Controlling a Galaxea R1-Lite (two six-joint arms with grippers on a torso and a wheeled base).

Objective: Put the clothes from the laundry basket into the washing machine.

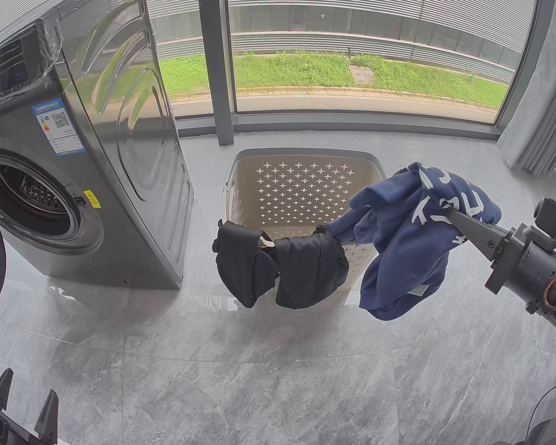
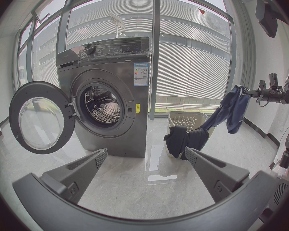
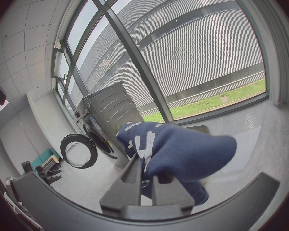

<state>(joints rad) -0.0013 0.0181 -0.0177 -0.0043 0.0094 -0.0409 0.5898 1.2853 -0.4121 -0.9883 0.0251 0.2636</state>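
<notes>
Your R gripper (image 1: 457, 217) (image 3: 149, 174) is clamped on the blue sweatshirt (image 1: 401, 248), fingers pinched narrow w/ cloth bunched between them. The sweatshirt hangs in the air off the gripper, over the right side of the laundry basket (image 1: 303, 154). One sleeve trails down to the basket's near rim, where it meets the black garment (image 1: 290, 267). That black piece is draped over the near rim, part inside the basket and part hanging outside toward the floor (image 1: 259, 372).

Your L gripper (image 1: 25, 397) (image 2: 146, 153) sits low at your left, fingers spread wide w/ nothing between them, well apart from the clothes.

The washing machine (image 1: 105, 156) stands left of the basket, just beside it, on the floor. Its door (image 2: 40, 117) is swung fully open and the drum (image 2: 102, 105) is in plain sight from the L wrist cam; it's empty.

Behind the basket is a big window (image 1: 364, 44), w/ a curtain (image 1: 543, 112) at far right.
</notes>
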